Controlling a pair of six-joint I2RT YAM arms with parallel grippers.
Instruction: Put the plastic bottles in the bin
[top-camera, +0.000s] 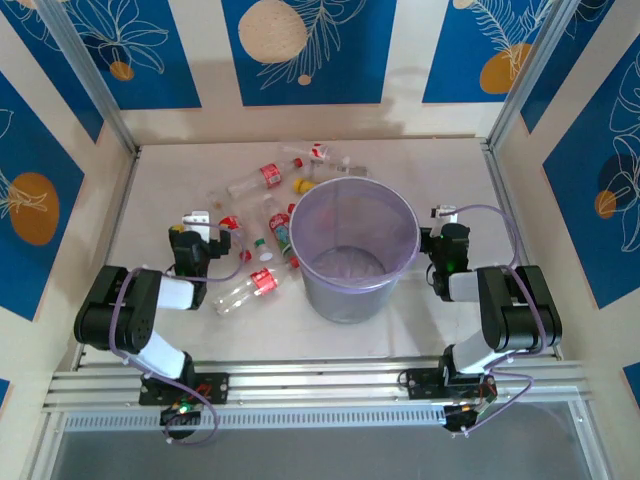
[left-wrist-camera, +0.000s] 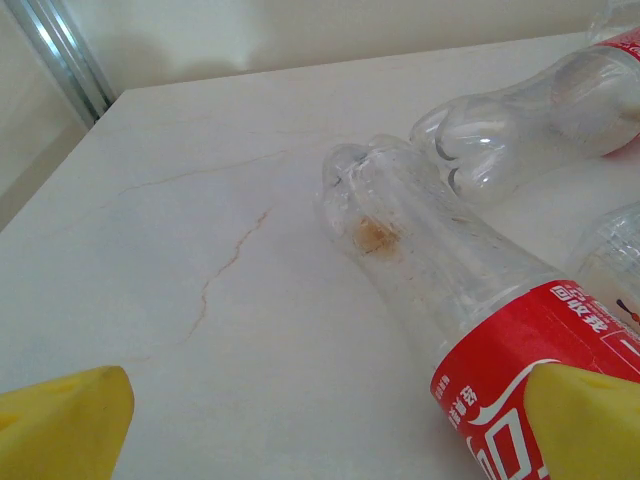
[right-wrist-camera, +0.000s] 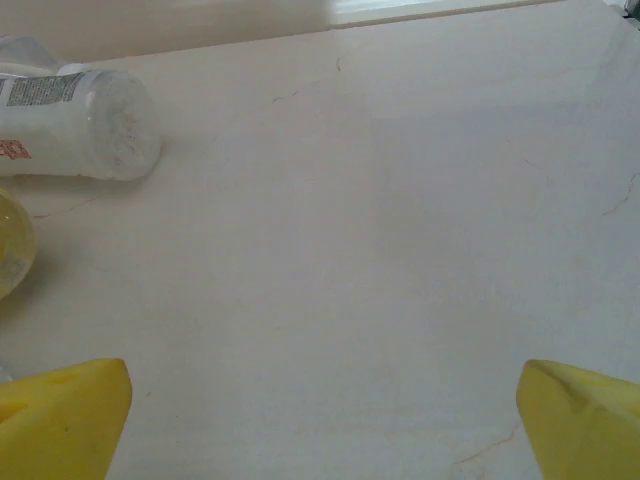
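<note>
Left of the bin (top-camera: 345, 295), the left gripper (left-wrist-camera: 325, 430) stands with its jaws spread wide and nothing between them. A clear red-labelled bottle (left-wrist-camera: 450, 280) lies on its side just ahead. Its label is against or just beside one of the yellow fingertips (left-wrist-camera: 590, 420), and its long axis runs away from the gripper, base farthest. The other plastic bottles (top-camera: 270, 175) lie scattered left of and behind the bin. Right of the bin, the right gripper (right-wrist-camera: 325, 420) is just as wide and empty over bare table (right-wrist-camera: 380, 250), with a pale bottle (right-wrist-camera: 85, 120) and the yellow bottle (right-wrist-camera: 10, 240) off toward the bin. The left arm looks nearer; it likely needs a sideways shift to straddle that bottle.
</note>
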